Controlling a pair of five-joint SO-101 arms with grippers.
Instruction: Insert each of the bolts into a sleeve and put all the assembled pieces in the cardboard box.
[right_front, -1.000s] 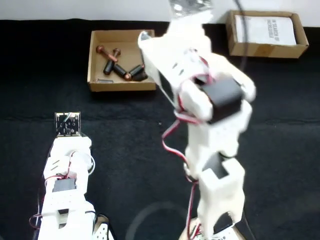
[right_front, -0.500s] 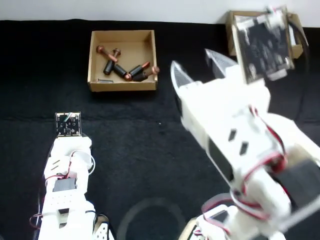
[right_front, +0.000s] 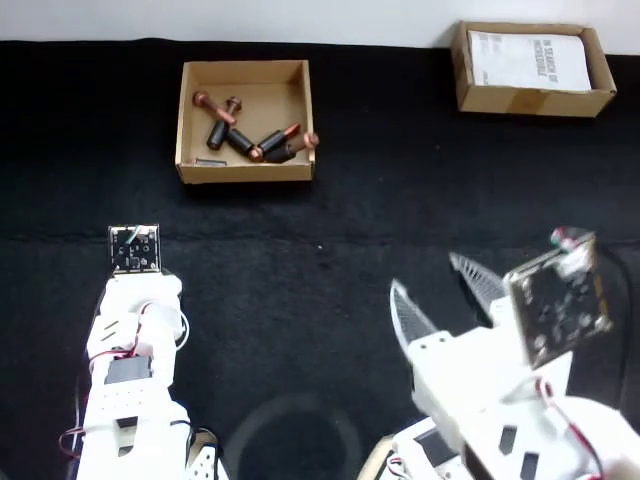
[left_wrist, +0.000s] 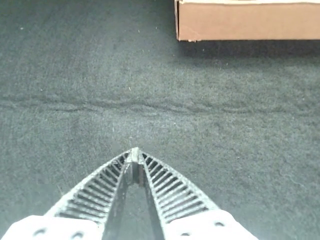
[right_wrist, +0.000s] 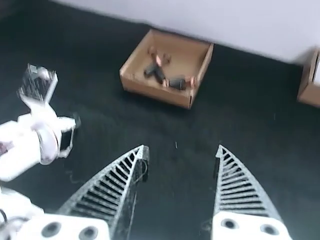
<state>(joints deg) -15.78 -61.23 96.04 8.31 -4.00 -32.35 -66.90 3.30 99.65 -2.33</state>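
Several copper bolts set in dark sleeves (right_front: 250, 137) lie inside the open cardboard box (right_front: 185, 110) at the back left of the black mat; the right wrist view has the same box (right_wrist: 195, 80) with the pieces (right_wrist: 162, 72) in it. My right gripper (right_front: 440, 290) hangs open and empty above the front right of the mat, its jaws spread wide (right_wrist: 180, 155). My left gripper (left_wrist: 134, 156) is shut with nothing in it, low over the mat at the front left, a short way before the box's near wall (left_wrist: 250, 22). The left arm (right_front: 135, 330) lies along the front left.
A second cardboard box (right_front: 530, 68) holding a white printed sheet sits at the back right corner. A pale wall runs along the far edge of the mat. A crease (left_wrist: 150, 107) crosses the mat between the left gripper and the box.
The right arm has swung away from the cardboard box and pulled back down to the front right, its gripper open. The left arm has stayed still.
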